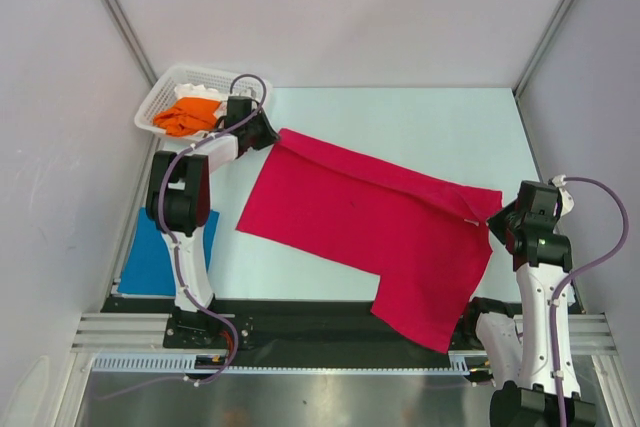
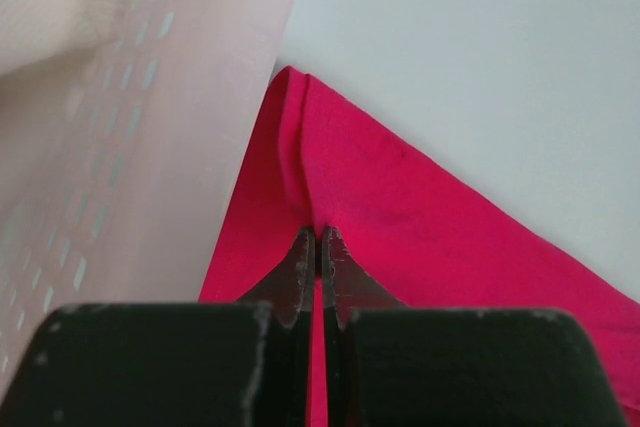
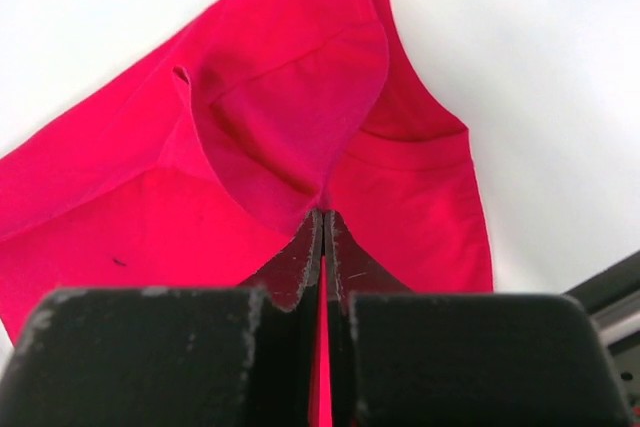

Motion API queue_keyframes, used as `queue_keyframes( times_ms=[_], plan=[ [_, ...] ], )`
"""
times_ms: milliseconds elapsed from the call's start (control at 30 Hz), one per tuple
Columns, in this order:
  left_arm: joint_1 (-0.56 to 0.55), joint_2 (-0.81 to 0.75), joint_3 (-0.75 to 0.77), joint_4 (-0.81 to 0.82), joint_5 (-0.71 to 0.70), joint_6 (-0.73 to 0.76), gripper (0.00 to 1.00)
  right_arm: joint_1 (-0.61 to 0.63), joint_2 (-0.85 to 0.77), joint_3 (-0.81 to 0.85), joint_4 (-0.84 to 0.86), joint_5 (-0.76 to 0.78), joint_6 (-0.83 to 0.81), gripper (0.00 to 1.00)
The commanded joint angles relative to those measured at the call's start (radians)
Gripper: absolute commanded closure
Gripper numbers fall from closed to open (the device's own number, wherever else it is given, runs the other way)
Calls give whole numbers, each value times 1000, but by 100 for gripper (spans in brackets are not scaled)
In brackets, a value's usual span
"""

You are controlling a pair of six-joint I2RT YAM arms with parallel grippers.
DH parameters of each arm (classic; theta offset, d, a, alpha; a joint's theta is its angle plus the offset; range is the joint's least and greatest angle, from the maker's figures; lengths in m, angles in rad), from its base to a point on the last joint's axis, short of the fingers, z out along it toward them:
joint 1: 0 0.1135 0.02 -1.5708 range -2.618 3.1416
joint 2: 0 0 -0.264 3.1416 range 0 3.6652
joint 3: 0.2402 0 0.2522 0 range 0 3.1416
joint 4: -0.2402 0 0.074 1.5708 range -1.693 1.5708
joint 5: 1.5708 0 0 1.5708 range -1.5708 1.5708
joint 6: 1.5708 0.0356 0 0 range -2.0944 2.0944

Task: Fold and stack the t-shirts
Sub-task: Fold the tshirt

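**Red shirt [image 1: 370,222] pinched at both ends**

Red cloth lies spread slantwise across the table [image 1: 400,117], from the far left down to the near right, where one part reaches the front edge. The left gripper [image 1: 272,136] is closed tight on the shirt's far-left corner, a small ridge of cloth bunched between its jaws. The right gripper [image 1: 492,217] is likewise clamped shut on the right end, where the wrist view shows a curved hem, probably the neck or a sleeve opening, folded over itself.

It looks light, limp and thin. It should drape and sag between the two holds rather than keep any shape, and it will likely crease wherever it is dragged. Corners and hems are the best places to grip, taken as a small pinch through all layers. A hold on one layer may let the rest slip away.

The basket [image 1: 160,99] stands just beside the left gripper, holding an orange shirt [image 1: 190,117] and a white shirt [image 1: 203,91]. Its wall could catch that gripper or the cloth on a leftward swing. A blue shirt [image 1: 140,265] lies flat at the near left, partly under the left arm.
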Motion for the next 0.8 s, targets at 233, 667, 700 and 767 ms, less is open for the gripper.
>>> queue_keyframes(
  times_ms=[233, 667, 700, 767],
  plan=[
    [11, -32, -17, -40, -43, 11, 99, 0, 10, 28, -30, 52, 37, 100],
    [11, -14, -19, -51, -63, 13, 98, 0, 19, 22, -43, 70, 51, 100],
    [11, -12, -20, -51, -63, 14, 97, 0, 19, 23, -41, 70, 52, 100],
    [10, -11, -20, -51, -66, 14, 97, 0, 17, 23, -43, 73, 51, 100]
  ],
)
